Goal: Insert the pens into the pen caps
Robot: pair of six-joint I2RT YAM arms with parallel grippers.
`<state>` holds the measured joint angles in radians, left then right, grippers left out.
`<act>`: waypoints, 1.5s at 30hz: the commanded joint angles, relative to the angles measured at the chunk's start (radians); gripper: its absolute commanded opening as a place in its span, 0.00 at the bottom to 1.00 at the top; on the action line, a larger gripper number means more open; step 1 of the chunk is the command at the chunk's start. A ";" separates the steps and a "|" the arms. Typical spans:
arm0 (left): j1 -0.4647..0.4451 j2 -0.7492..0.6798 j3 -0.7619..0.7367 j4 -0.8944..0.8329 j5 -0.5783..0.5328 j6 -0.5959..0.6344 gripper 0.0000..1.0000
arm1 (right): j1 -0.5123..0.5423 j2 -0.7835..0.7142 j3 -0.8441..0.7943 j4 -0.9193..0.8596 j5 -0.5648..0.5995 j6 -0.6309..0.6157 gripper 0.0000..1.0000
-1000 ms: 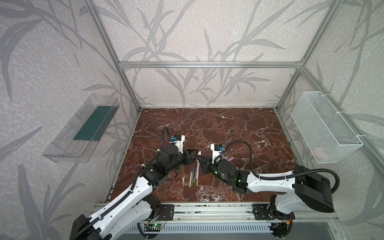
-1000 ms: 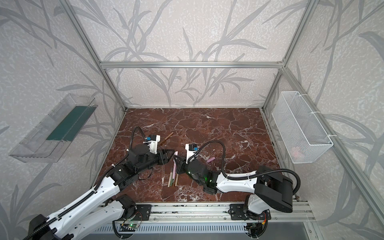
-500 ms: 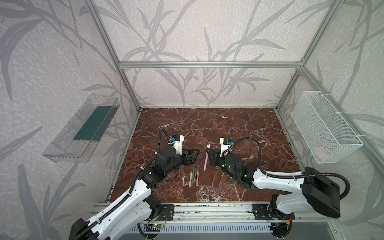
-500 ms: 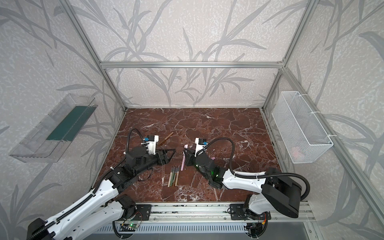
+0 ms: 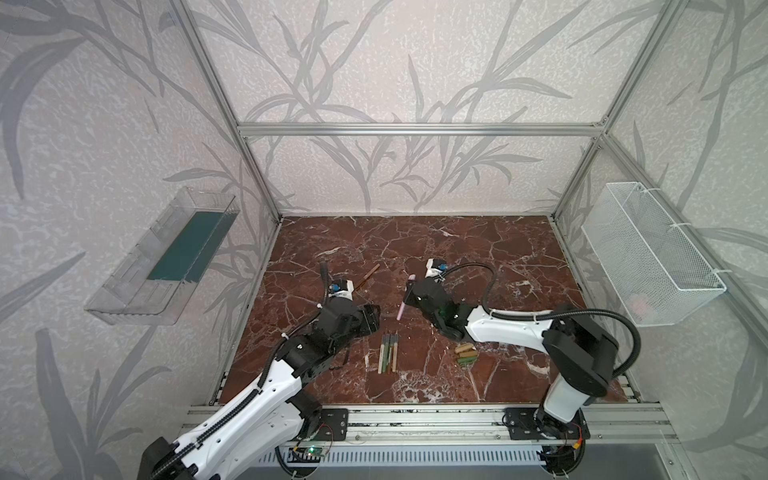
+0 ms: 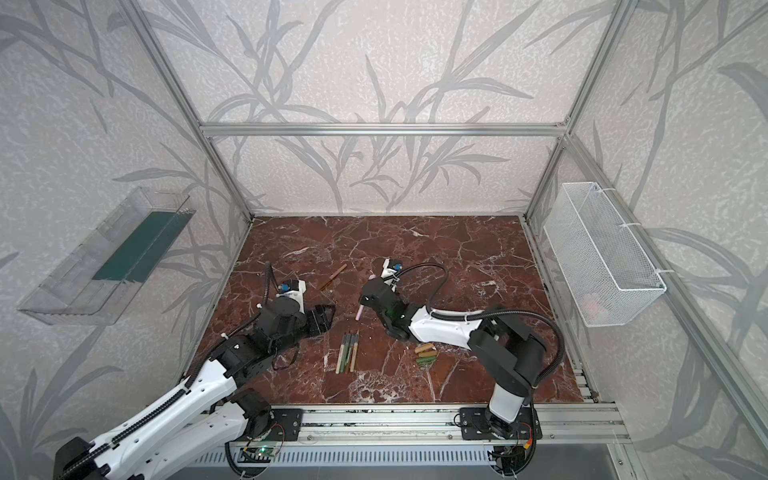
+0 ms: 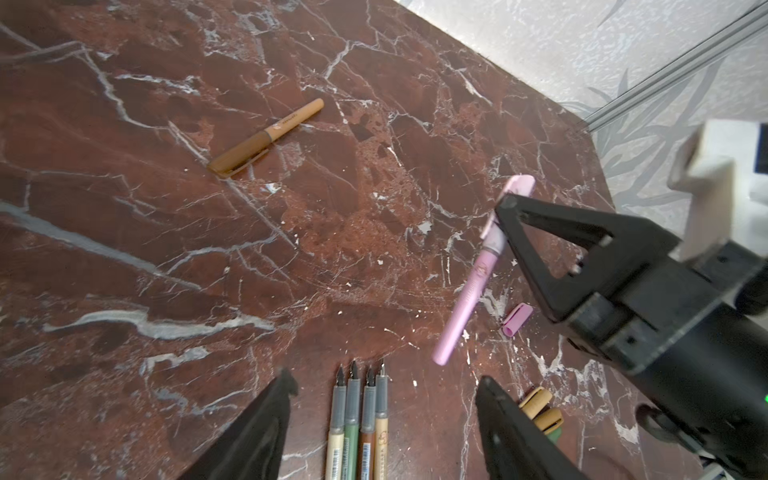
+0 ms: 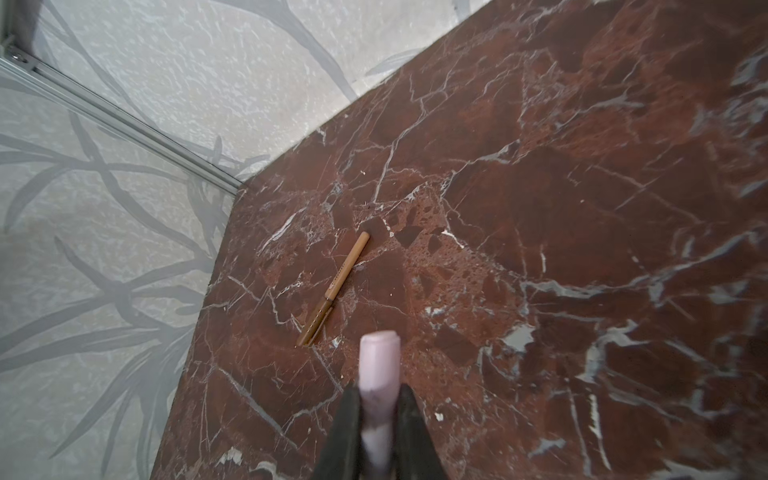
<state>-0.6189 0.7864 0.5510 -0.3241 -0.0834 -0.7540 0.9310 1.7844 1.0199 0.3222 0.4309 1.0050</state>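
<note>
right gripper (image 8: 376,395) pinches the pink pen (image 7: 465,299) near the row of pens (image 5: 388,351); left gripper (image 7: 385,380) hangs spread, empty, beside that row.

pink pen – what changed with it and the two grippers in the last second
The right gripper, shut on the pink pen, has lifted it away from the row of pens, toward the back of the table. The left gripper has opened wider and drawn back leftward. The row, the pile of pen caps and the brown pen lie as before.
</note>
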 commanded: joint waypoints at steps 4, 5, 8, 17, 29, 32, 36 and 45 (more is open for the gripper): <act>0.001 -0.039 0.009 -0.077 -0.074 -0.011 0.72 | -0.012 0.199 0.137 -0.060 -0.071 0.060 0.00; 0.002 -0.042 0.009 -0.078 -0.075 -0.013 0.73 | -0.012 0.232 0.166 -0.071 -0.082 0.066 0.00; 0.004 -0.043 0.011 -0.078 -0.072 -0.012 0.72 | -0.013 0.312 0.233 -0.075 -0.105 0.080 0.00; 0.003 -0.024 0.026 -0.077 -0.064 -0.005 0.73 | -0.012 0.443 0.371 -0.116 -0.101 0.074 0.00; 0.003 0.003 0.046 -0.074 -0.044 0.014 0.73 | -0.057 0.603 0.561 -0.167 -0.109 0.041 0.00; 0.003 0.005 0.054 -0.083 -0.042 0.017 0.73 | -0.060 0.608 0.582 -0.194 -0.094 0.036 0.04; 0.004 0.002 0.057 -0.085 -0.042 0.022 0.73 | -0.066 0.599 0.572 -0.180 -0.103 0.014 0.46; 0.004 0.030 0.047 -0.064 0.022 0.053 0.74 | -0.066 0.378 0.333 -0.013 -0.144 -0.115 0.94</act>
<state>-0.6186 0.8001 0.5793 -0.3885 -0.0910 -0.7238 0.8703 2.2520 1.4364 0.3134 0.2871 0.9459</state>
